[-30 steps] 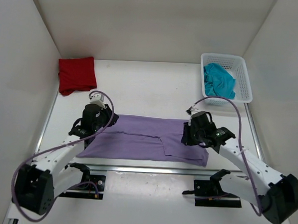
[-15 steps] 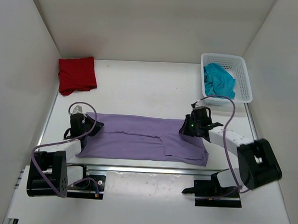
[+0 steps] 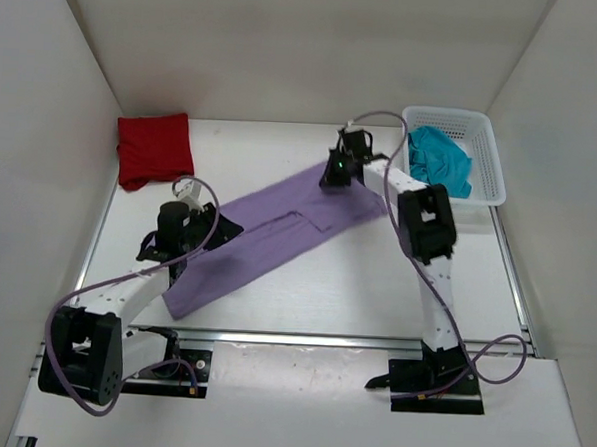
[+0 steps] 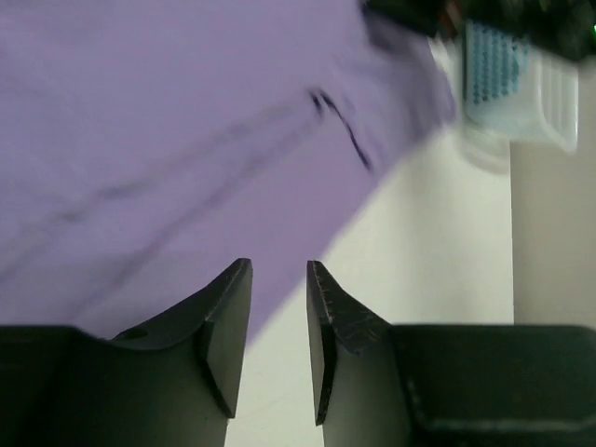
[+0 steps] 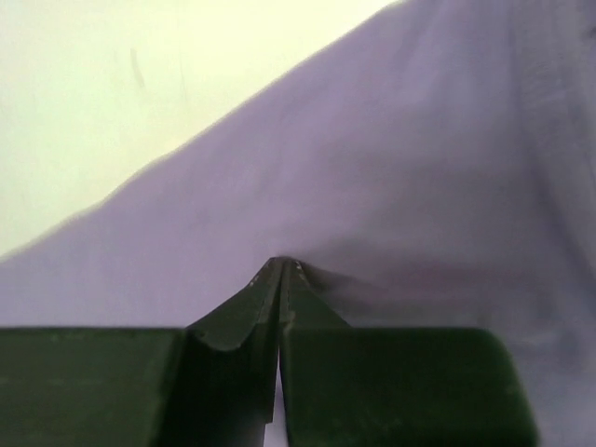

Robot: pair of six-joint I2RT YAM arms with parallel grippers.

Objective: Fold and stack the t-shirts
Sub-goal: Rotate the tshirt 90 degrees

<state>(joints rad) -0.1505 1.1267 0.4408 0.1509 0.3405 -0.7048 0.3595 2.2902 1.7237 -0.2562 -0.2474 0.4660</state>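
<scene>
The lavender purple t-shirt (image 3: 268, 237) lies as a long folded strip running diagonally from front left to back right. My right gripper (image 3: 331, 175) is stretched far back and is shut on the strip's far end. In the right wrist view its jaws (image 5: 281, 264) pinch a small peak of the purple cloth (image 5: 419, 140). My left gripper (image 3: 210, 231) sits at the strip's near-left part, open. In the left wrist view nothing lies between its fingers (image 4: 279, 272), and the purple cloth (image 4: 186, 121) is spread just beyond them. The folded deep red t-shirt (image 3: 154, 149) rests at the back left. The teal t-shirt (image 3: 439, 161) lies crumpled in the basket.
The white mesh basket (image 3: 449, 114) stands at the back right, close to my right arm's elbow, and also shows in the left wrist view (image 4: 512, 84). White walls enclose the table on three sides. A metal rail (image 3: 303, 336) runs along the front edge.
My right gripper has swung the purple shirt's right end toward the back, turning the strip diagonal. My left gripper shut briefly, then opened and let go of the left end.
</scene>
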